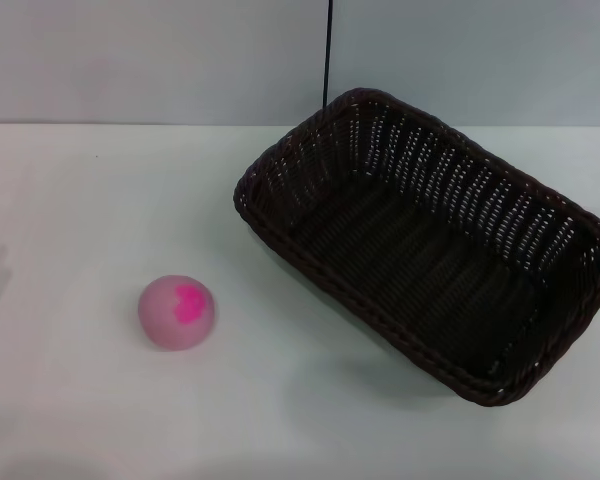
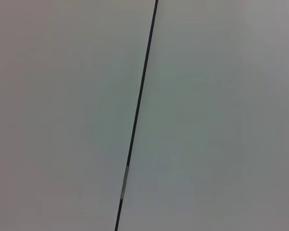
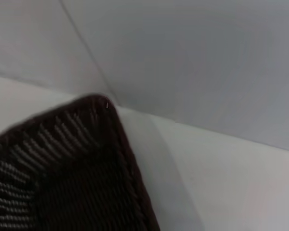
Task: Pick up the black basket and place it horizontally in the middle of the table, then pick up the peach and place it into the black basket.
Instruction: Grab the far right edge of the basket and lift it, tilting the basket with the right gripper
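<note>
Nothing looks done yet — the black basket [image 1: 430, 240] sits askew on the table's [image 1: 70, 200] right side, empty, and the peach [image 1: 177, 312] lies well apart to its left. Neither of my pincers shows, so I cannot tell their state.

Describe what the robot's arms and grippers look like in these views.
Neither arm nor gripper shows in any view, so no colours, shapes, cables or markings can be described. Only the black basket, the peach and the white table appear.
</note>
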{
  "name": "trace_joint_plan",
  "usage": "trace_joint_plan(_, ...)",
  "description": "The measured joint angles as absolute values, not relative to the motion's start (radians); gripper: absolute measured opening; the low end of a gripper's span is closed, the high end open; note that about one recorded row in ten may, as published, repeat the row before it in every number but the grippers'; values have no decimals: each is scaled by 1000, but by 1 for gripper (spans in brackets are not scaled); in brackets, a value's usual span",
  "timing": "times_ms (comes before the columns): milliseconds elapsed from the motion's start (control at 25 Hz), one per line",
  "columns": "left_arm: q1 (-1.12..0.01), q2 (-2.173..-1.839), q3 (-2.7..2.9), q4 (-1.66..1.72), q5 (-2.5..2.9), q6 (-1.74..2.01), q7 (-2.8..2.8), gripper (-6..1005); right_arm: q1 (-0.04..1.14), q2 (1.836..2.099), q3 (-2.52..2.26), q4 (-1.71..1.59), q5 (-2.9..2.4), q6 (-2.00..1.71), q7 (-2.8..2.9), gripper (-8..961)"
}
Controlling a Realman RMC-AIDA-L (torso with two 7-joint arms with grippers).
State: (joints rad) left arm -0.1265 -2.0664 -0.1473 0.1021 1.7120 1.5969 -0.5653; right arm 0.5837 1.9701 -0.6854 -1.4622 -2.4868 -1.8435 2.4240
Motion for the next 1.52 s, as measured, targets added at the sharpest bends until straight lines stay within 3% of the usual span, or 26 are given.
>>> trace_joint_plan(240,-123,-2066,-147,97,1712,1597,-565,814,622,2029,-834,-1337,-2525,-1683,2408,715)
trace_joint_plan(520,-127,-2066,-144,90,1712,1597,-564,809,645,2057,-899,-1201,-2514,-1568,2363,700)
trace_joint_plan(880,-130,-2065,-141,90,1712,1596,-558,802,643,2070,-941,-1088,-2465,-1429,2301,681)
trace_joint_plan(1400,-134,-2065,-141,91,1712,1595,-553,793,672,2064,-947,-967,-2422,-1360,2248,653)
trace_joint_plan(1520,-136,-2065,-141,91,1712,1591,-553,791,678,2062,-947,-956,-2426,-1361,2235,534)
